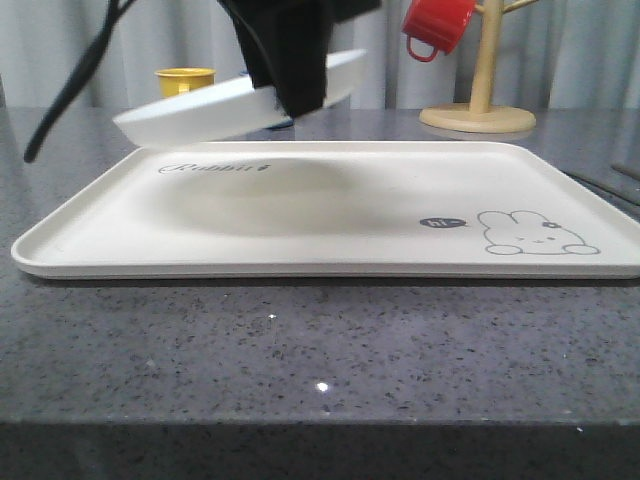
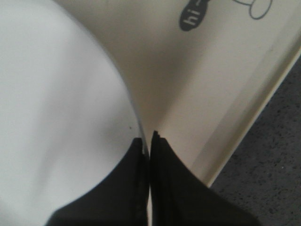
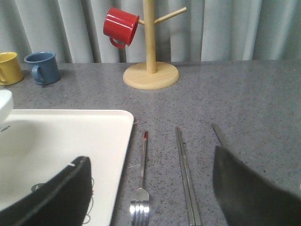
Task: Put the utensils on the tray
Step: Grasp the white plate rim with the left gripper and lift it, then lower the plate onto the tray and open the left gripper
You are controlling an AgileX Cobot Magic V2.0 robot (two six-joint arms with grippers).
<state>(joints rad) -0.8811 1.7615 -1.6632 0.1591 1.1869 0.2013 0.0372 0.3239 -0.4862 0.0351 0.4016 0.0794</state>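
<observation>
The round white plate (image 1: pixel 200 112) hangs tilted above the back left of the cream rabbit tray (image 1: pixel 330 215). My left gripper (image 1: pixel 298 100) is shut on the plate's rim. In the left wrist view the black jaws of the left gripper (image 2: pixel 149 141) pinch the edge of the plate (image 2: pixel 56 103) over the tray (image 2: pixel 202 94). My right gripper (image 3: pixel 149 157) stands open above the table beside the tray's right edge (image 3: pixel 120 141). Below it lie the silver fork (image 3: pixel 141 188) and the chopsticks (image 3: pixel 186 174). One more thin metal handle (image 3: pixel 217 134) is mostly hidden behind a finger.
A wooden mug tree (image 1: pixel 480 110) with a red mug (image 1: pixel 437 25) stands behind the tray's right end. A yellow mug (image 3: pixel 9 67) and a blue mug (image 3: pixel 43 67) sit at the back left. A black cable (image 1: pixel 70 90) hangs at the left.
</observation>
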